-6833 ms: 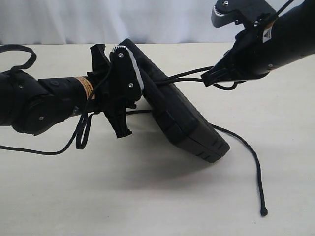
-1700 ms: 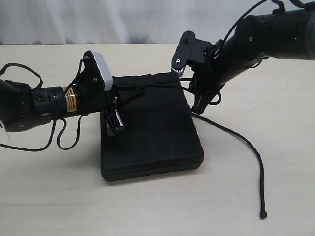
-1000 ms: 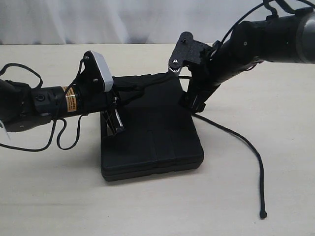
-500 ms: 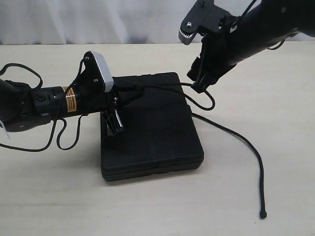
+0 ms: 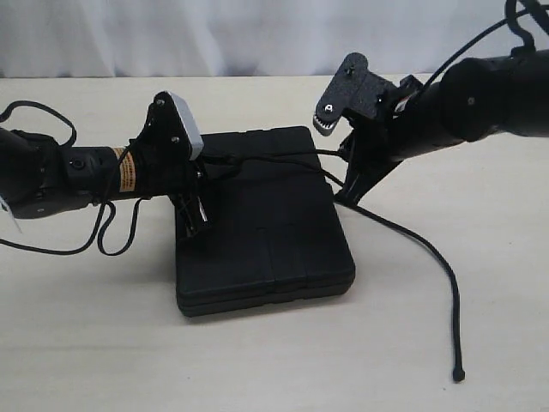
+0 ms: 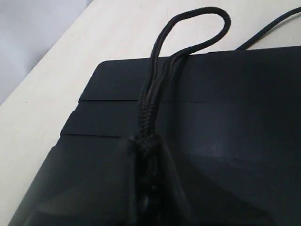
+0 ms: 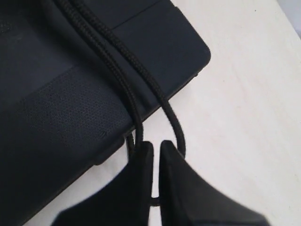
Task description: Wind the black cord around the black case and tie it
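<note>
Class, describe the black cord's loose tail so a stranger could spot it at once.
On the pale table lies a flat rectangular matte black plastic case. From its right edge a long thin black braided cord trails slack across the tabletop toward the near right. Unlike the strands pulled across the case, this tail ends in a small knob.

Dark blur of the left gripper (image 6: 146, 193) swallowing the black cord (image 6: 149, 108), black case (image 6: 235, 122) cropped in both wrist views, arms (image 5: 34, 172) running off the exterior view's sides.

Matte black case (image 5: 266, 245), grooved in lines; black cord (image 6: 149, 110) — braided weave; pale beige table (image 5: 103, 343); orange label (image 5: 127, 170) on the black left arm (image 5: 47, 176) — white curtain (image 5: 214, 34) behind
</note>
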`<act>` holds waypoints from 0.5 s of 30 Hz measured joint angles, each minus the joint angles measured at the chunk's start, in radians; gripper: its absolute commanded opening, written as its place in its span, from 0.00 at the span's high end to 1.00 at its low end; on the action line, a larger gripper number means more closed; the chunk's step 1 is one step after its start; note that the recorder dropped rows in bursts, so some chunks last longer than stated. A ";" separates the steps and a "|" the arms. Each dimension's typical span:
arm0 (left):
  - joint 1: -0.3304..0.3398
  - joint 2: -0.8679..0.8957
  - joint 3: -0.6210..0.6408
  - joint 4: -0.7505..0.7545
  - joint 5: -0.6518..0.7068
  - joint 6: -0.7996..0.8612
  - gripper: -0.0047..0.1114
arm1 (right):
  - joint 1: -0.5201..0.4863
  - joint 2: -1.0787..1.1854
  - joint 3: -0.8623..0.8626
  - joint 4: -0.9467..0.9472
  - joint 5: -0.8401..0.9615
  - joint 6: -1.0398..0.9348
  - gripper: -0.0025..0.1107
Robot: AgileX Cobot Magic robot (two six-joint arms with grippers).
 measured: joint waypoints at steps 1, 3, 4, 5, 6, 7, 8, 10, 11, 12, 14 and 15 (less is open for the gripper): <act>-0.002 0.000 -0.003 0.002 0.005 -0.002 0.96 | 0.000 0.009 0.000 0.000 -0.007 -0.002 0.94; -0.018 0.000 -0.004 0.009 0.033 -0.008 0.96 | 0.000 0.059 0.002 0.000 -0.053 -0.003 0.94; -0.023 0.000 -0.004 0.011 0.040 -0.011 0.96 | 0.000 0.073 0.002 0.000 -0.072 -0.003 0.94; -0.029 0.000 -0.004 0.017 0.044 -0.011 0.96 | 0.000 0.084 0.002 0.000 -0.097 -0.003 0.94; -0.028 0.000 -0.004 0.017 0.046 -0.011 0.96 | 0.000 0.093 0.002 0.000 -0.116 -0.004 0.94; -0.028 0.000 -0.004 0.017 0.049 -0.011 0.96 | 0.000 0.106 0.002 0.000 -0.143 -0.004 0.94; -0.028 0.000 -0.004 0.017 0.049 -0.011 0.96 | 0.000 0.114 0.002 0.000 -0.154 -0.004 0.94; -0.028 0.000 -0.004 0.017 0.049 -0.011 0.96 | 0.000 0.136 0.002 0.000 -0.178 -0.004 0.94; -0.028 0.000 -0.004 0.017 0.051 -0.011 0.96 | 0.000 0.152 0.002 0.000 -0.195 -0.004 0.94; -0.028 0.000 -0.004 0.017 0.051 -0.011 0.96 | 0.000 0.158 0.002 0.000 -0.206 -0.002 0.94; -0.028 0.000 -0.004 0.017 0.051 -0.011 0.96 | -0.002 0.169 0.002 0.000 -0.222 0.005 0.94; -0.028 0.000 -0.004 0.017 0.051 -0.011 0.96 | -0.005 0.174 0.002 0.000 -0.229 0.008 0.94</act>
